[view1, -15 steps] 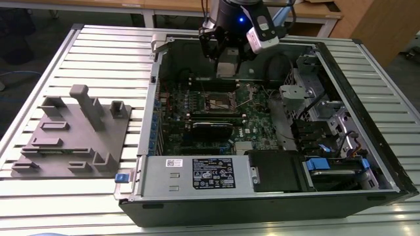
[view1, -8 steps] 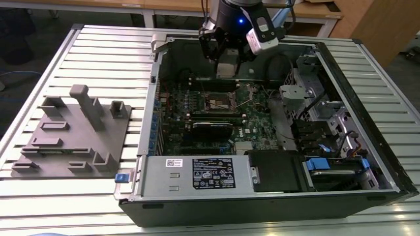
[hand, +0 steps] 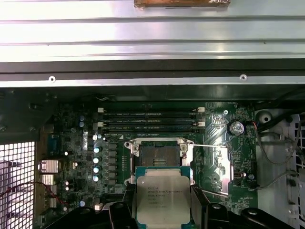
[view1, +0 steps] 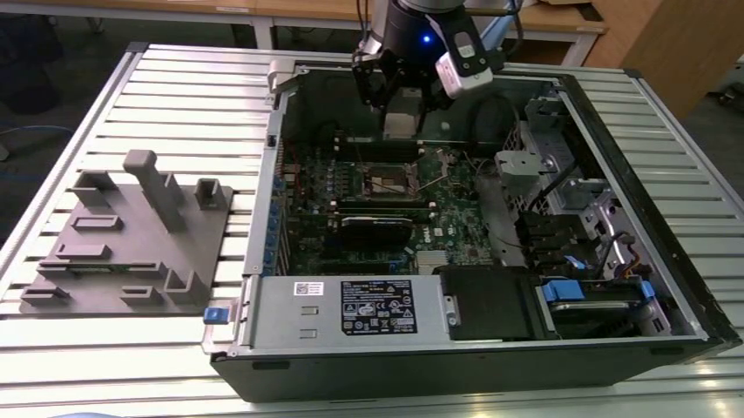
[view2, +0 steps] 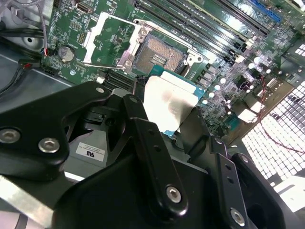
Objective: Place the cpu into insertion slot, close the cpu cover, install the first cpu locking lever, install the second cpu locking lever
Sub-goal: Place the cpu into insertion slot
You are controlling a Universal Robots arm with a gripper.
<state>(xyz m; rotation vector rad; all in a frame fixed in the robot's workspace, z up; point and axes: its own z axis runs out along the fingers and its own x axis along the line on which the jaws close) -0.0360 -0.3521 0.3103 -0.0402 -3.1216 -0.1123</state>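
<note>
Open computer case [view1: 261, 174] lay on the slatted surface [view1: 174, 96], from its middle out to the edge at the exterior view's right. A grey fixture block [view1: 128, 235] sat toward the opposite edge.

The hand [hand: 162, 202] was clenched on the cpu [hand: 163, 188], pinching two opposite edges, silver top up. The chip hung inside the case over the motherboard [hand: 76, 157], just beside the insertion slot [hand: 158, 151], not in it. The slot was bare. The cpu cover [hand: 221, 164] lay swung open to one side, with a thin locking lever [hand: 209, 145] by it.

Risks as I judged them:
- A descent off-centre or off-square would seat the chip on the socket rim and could bend the contacts.
- The narrow edge grip could let it slip and drop.
- The loose lever might foul the hand.
</note>
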